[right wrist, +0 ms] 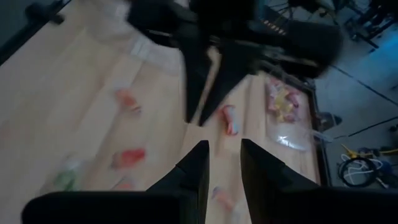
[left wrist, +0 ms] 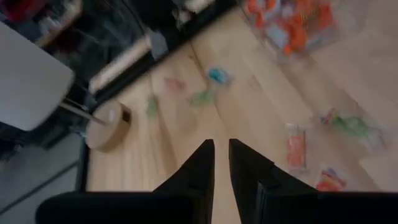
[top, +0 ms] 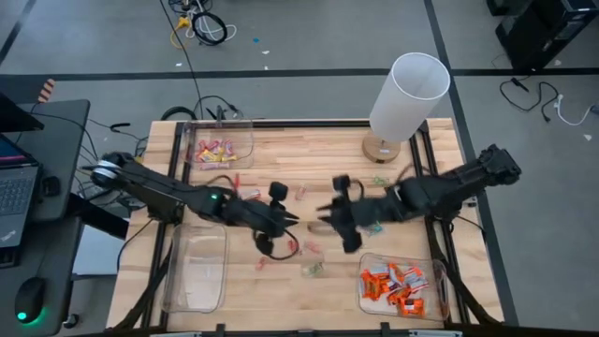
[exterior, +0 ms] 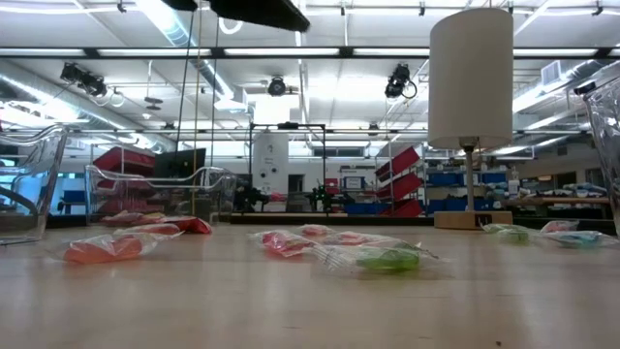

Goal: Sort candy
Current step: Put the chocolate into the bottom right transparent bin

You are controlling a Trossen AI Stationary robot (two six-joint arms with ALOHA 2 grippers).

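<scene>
Loose candy lies scattered on the wooden table: an orange piece, a green one, red ones and others. Both grippers hover above the table's middle, tip to tip. My left gripper shows a narrow gap with only bare wood seen through it. My right gripper is open and holds nothing. The right wrist view also shows my left gripper's fingers just ahead. Only my left gripper appears in the low view.
A clear bin with pink and yellow candy stands far left. An empty clear bin is near left, and a bin of orange candy near right. A white lamp stands at the far right.
</scene>
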